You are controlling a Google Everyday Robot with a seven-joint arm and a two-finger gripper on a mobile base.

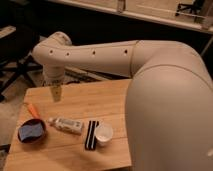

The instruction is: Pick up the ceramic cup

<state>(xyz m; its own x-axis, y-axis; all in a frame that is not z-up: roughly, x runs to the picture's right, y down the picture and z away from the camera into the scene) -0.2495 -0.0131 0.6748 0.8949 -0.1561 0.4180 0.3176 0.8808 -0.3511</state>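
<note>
The ceramic cup (pixel 104 134) is a small plain white round cup. It stands upright near the front edge of the wooden table (pixel 95 100), just right of a black-and-white striped bar (pixel 91 135). My gripper (pixel 56 93) hangs down from the cream arm over the table's far left part, well behind and to the left of the cup. It holds nothing that I can see.
A dark red bowl (pixel 31 131) with blue contents sits at the front left. An orange object (pixel 32 110) lies behind it. A white tube (pixel 66 124) lies between bowl and bar. My arm's large cream body (pixel 170 110) covers the table's right side.
</note>
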